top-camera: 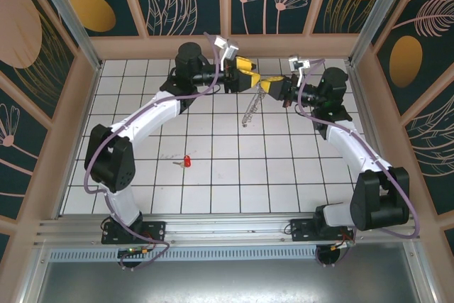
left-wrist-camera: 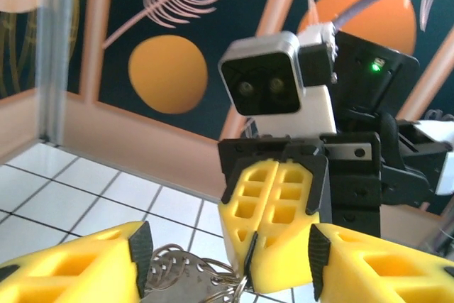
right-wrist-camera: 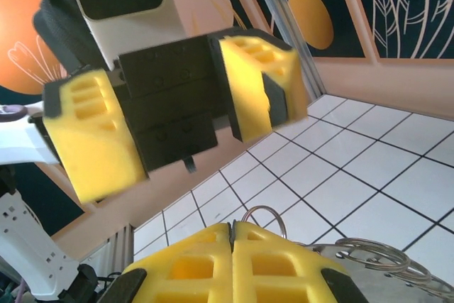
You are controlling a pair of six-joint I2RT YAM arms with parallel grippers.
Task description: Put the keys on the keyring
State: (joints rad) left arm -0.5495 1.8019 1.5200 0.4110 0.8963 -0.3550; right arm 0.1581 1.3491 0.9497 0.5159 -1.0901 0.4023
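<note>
The key (top-camera: 187,160), tiny with a bright red head, lies on the white tiles left of centre, far from both grippers. The keyring (top-camera: 250,110) hangs above the back middle of the floor as a silvery bunch of loops. My right gripper (top-camera: 272,89) is shut on one of its wire rings (right-wrist-camera: 267,212). In the right wrist view the gripper (right-wrist-camera: 232,235) pinches that ring, and the keyring's perforated metal (right-wrist-camera: 379,260) trails off to the right. My left gripper (top-camera: 248,79) faces it, open, with its fingers (left-wrist-camera: 85,264) either side of the right gripper's tips and the keyring (left-wrist-camera: 181,278).
The tiled floor (top-camera: 284,175) is boxed in by low wooden walls (top-camera: 227,46) with aluminium posts at the corners. Faint pencil marks lie just left of the key. Both arms arch over the back half of the floor.
</note>
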